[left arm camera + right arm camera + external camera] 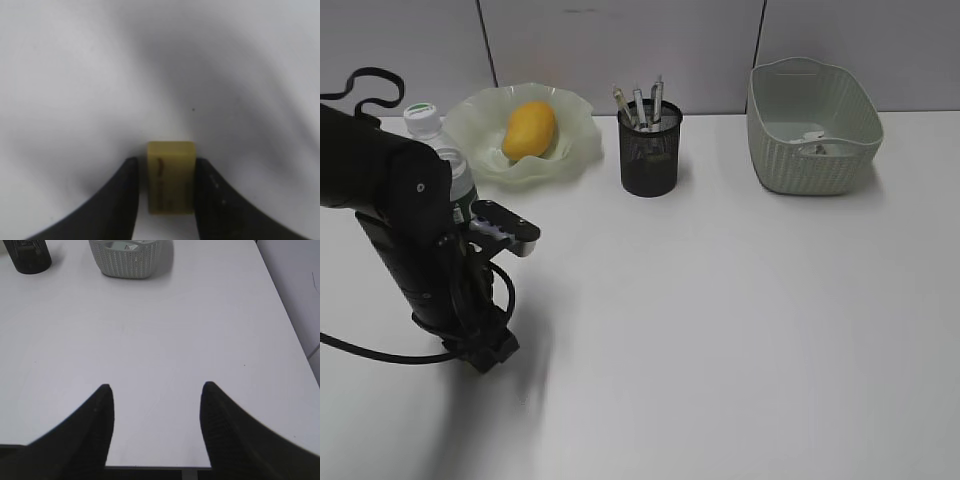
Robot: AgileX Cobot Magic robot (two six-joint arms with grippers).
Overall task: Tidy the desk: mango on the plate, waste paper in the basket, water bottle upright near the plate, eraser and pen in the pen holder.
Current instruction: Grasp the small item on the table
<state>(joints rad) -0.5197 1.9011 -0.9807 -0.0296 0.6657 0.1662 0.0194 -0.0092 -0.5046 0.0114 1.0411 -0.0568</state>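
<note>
Matt yellow eraser (170, 177); black wire-mesh pen holder (650, 150); glossy mango (529, 130).

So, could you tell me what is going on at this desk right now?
The left gripper is down at the desk with its fingers on either side of a small yellow eraser, apparently about to pick it up. The mango lies on the plate, the water bottle stands upright beside it, pens are in the pen holder, and the waste paper is in the basket. The right gripper is open and empty.
</note>
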